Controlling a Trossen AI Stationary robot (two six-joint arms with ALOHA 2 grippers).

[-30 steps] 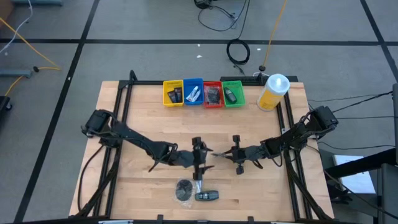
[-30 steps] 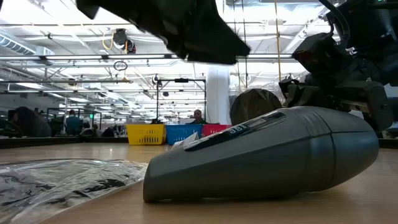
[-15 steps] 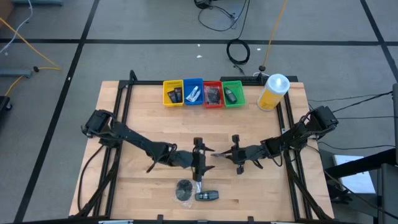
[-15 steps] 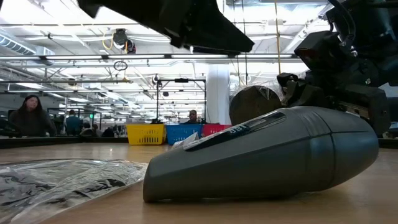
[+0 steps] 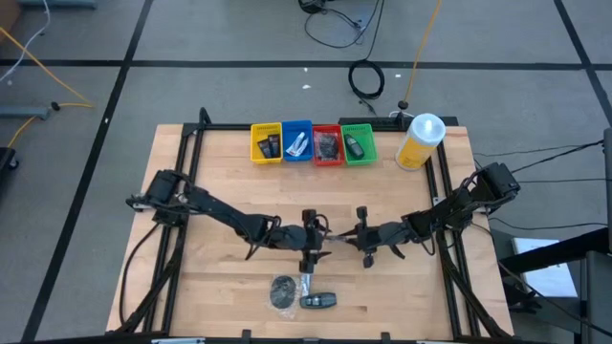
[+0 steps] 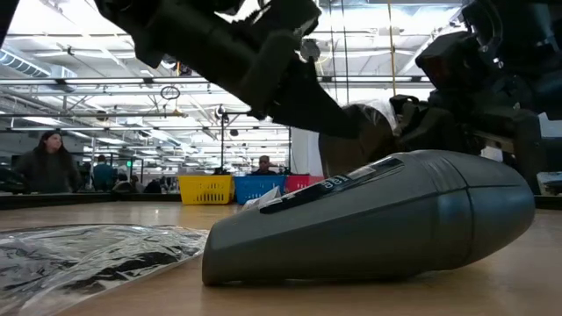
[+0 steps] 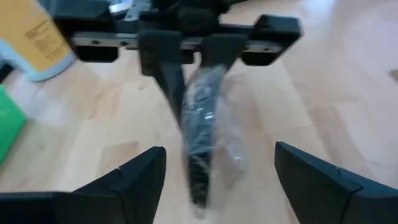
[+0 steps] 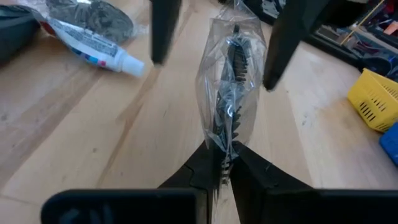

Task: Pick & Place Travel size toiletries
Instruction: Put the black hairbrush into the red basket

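Pinched tight in the right tool (image 8: 224, 169): one end of a clear-wrapped packet (image 8: 229, 93) with something dark and toothed inside, held off the worktop (image 5: 220, 191) near its middle. Runs lengthwise straight out from that tool's tips, long axis in line with both arms. Ends, at the far side, between the fingers of the left tool (image 7: 217, 180), spread wide and gripping nothing, one finger just beside each flat face of the wrap, neither plainly touching it. Looks like a handover half done: packet directly ahead of the left tool and already inside its gap, so probably only a squeeze needed there, then a letting-go by the right. Worth closing across the stiff dark core and not the loose film alone, which would likely slip or crumple. Farther off, beyond the left tool on the worktop's near edge: a wrapped disc (image 5: 282, 291), a small white tube (image 8: 93, 53) touching it, and a dark bottle (image 5: 318, 300) lying on its side, all waiting. Farthest, well apart from both tools along the back edge: four coloured trays (image 5: 313, 158), each already with something in it, and a yellow bottle (image 5: 419, 141) just beside the green one.
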